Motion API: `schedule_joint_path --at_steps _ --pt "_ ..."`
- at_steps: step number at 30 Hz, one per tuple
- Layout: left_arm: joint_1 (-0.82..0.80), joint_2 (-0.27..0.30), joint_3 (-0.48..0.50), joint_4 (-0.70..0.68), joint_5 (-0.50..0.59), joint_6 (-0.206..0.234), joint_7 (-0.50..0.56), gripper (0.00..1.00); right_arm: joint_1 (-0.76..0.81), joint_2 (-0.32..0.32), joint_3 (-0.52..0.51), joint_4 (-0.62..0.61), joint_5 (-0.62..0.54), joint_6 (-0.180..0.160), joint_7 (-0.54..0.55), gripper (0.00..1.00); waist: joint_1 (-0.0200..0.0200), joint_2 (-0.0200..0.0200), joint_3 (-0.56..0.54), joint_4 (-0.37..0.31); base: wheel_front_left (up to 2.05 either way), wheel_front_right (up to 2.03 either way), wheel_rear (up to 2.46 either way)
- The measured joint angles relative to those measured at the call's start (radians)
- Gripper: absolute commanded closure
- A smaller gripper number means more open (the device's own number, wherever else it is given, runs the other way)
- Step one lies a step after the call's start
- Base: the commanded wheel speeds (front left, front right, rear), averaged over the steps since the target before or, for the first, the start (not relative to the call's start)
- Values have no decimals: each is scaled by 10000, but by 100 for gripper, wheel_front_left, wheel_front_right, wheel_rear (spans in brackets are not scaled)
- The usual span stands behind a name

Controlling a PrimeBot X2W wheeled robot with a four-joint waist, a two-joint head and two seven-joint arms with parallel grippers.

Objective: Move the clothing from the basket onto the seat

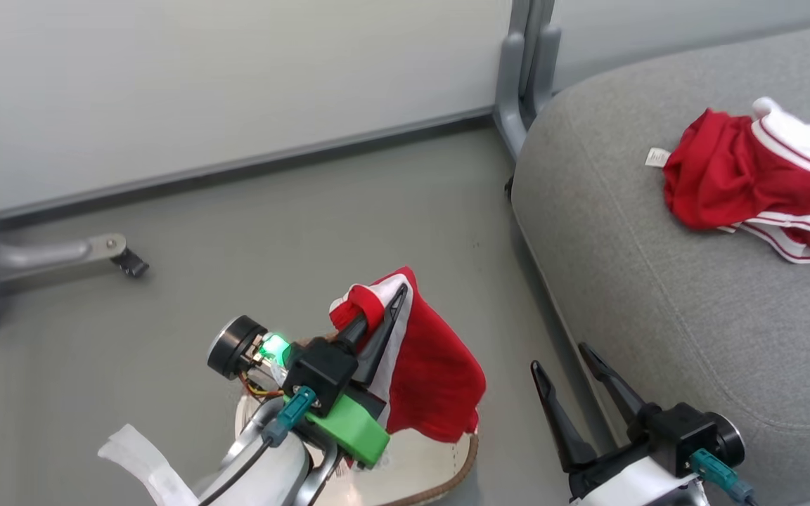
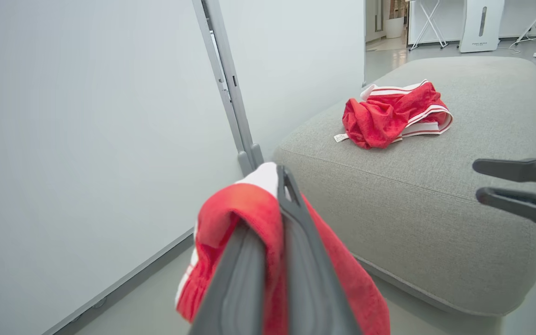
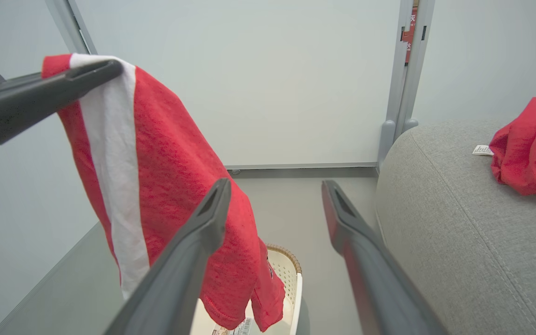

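Observation:
My left gripper (image 1: 382, 309) is shut on a red garment with a white panel (image 1: 433, 372), which hangs from its fingers above the basket (image 1: 463, 464). The same held garment (image 2: 244, 214) drapes over the left fingers in the left wrist view, and the held garment (image 3: 165, 177) dangles over the basket's brown rim (image 3: 289, 256) in the right wrist view. Another red garment with striped trim and a white tag (image 1: 756, 179) lies bunched on the grey seat (image 1: 658, 281). My right gripper (image 1: 572, 367) is open and holds nothing, beside the seat's front edge.
Grey floor (image 1: 236, 232) spreads to the left of the seat, bounded by white partition walls. A grey metal post (image 1: 524, 77) stands by the seat's far corner, and a partition foot with a caster (image 1: 127, 261) juts onto the floor at left.

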Motion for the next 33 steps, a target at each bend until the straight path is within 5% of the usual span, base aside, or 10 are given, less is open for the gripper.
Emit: schedule_joint_path --at_steps 20,29,31,32,33 --pt "-179 -288 -1191 -1779 107 -729 616 100 -994 -903 2240 830 159 0 0 0 0 0 -814 145 0 0 0" --pt "-330 -443 -1676 -2290 2 -974 918 100 -1207 -888 2397 1570 167 0 0 0 0 0 -942 306 0 0 0" --pt "-337 -445 -1726 -2313 -73 -980 959 100 -1213 -888 2525 1666 163 0 0 83 0 0 -983 350 0 0 0" --pt "-338 -443 -1743 -2316 -81 -988 972 100 -1218 -890 2617 1682 174 0 0 100 0 0 -997 367 0 0 0" --pt "-337 -441 -1764 -2316 -115 -999 1001 100 -1223 -886 2725 1712 245 0 0 100 0 0 -1014 387 0 0 0"
